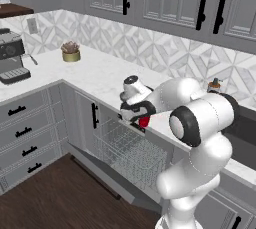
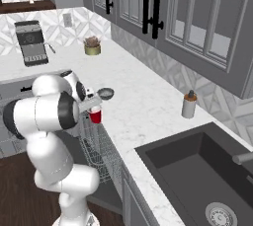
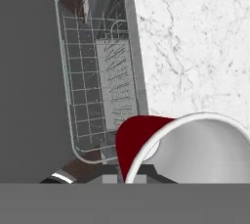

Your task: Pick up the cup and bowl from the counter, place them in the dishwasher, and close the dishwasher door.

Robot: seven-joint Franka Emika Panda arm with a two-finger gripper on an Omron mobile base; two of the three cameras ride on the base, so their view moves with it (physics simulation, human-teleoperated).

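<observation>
The gripper was clamped tight on the cup at the counter edge, just above the dishwasher rack. Next, probably: lift, swing over rack, lower.

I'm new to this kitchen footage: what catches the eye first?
The small red tapered cup with its white rim, clamped in the white arm's gripper at the marble counter's front edge. Just below, the grey dishwasher door hangs open with the wire rack showing.
</observation>
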